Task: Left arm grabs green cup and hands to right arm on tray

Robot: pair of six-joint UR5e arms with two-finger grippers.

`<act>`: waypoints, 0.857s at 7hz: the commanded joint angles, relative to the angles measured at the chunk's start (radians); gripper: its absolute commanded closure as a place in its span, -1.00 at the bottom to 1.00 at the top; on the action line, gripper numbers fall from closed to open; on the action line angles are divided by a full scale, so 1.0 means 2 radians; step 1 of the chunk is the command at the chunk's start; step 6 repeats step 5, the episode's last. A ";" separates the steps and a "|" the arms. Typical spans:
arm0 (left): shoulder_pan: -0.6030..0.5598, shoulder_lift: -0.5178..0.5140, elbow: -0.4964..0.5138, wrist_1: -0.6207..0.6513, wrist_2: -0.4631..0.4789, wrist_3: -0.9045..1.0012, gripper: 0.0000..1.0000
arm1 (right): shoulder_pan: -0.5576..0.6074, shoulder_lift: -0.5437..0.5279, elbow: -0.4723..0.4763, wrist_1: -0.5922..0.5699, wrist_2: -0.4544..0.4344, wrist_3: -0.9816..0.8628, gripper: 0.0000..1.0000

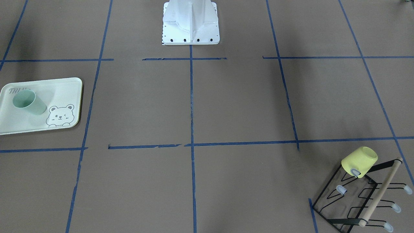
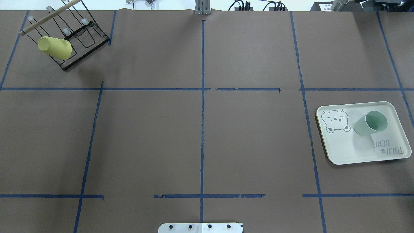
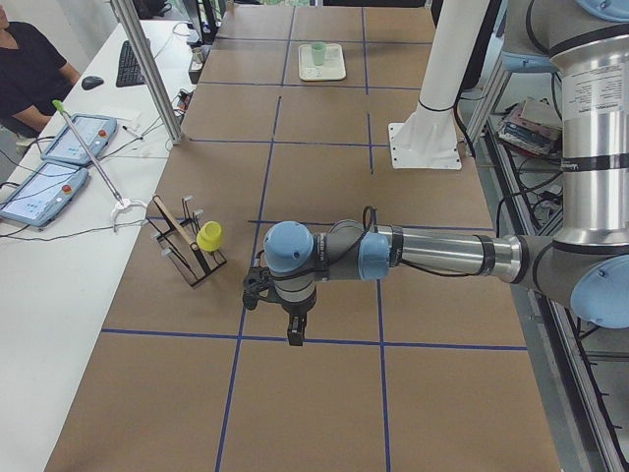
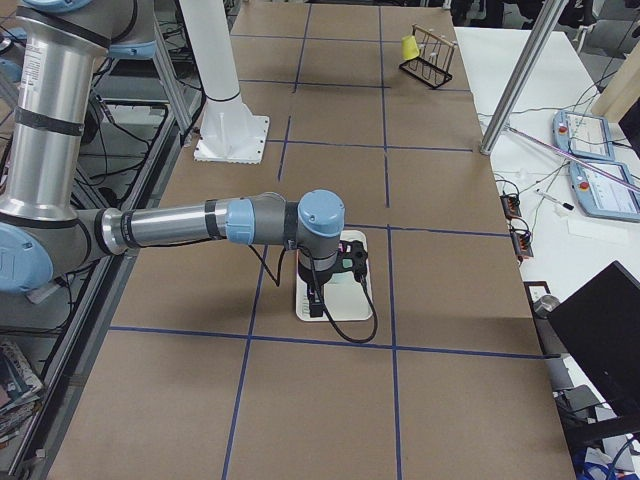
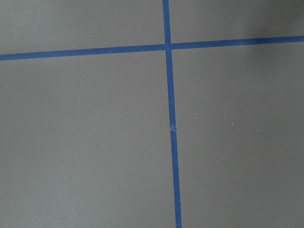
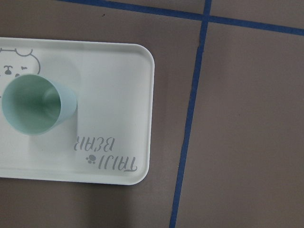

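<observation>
The green cup (image 1: 29,102) stands upright, mouth up, on the tray (image 1: 64,90), beside the bear drawing. Cup (image 2: 370,123) and tray (image 2: 349,149) lie at the right of the overhead view. The right wrist view looks down on the cup (image 6: 35,107) and the tray (image 6: 118,95). The right gripper (image 4: 340,275) hangs above the tray (image 4: 335,312) in the exterior right view, apart from it; I cannot tell if it is open. The left gripper (image 3: 270,300) hangs over bare table near the rack; I cannot tell its state. No fingers show in either wrist view.
A yellow cup (image 1: 359,161) hangs on a black wire rack (image 1: 355,200) with a wooden rod, at the overhead view's far left (image 2: 55,47). The white robot base (image 1: 190,22) stands at the table's robot side. Blue tape lines grid the brown table.
</observation>
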 commanded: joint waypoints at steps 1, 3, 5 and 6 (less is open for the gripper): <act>0.001 0.016 -0.006 0.002 -0.002 0.001 -1.00 | -0.001 0.000 0.000 0.000 0.000 0.000 -1.00; 0.001 0.016 -0.006 0.002 0.000 0.001 -1.00 | -0.001 0.000 0.000 0.000 0.001 0.000 -1.00; 0.002 0.014 -0.027 0.003 0.000 0.000 -1.00 | 0.000 0.000 0.000 0.000 0.001 0.000 -1.00; 0.002 0.014 -0.027 0.003 0.000 0.000 -1.00 | 0.000 0.000 0.000 0.000 0.001 0.000 -1.00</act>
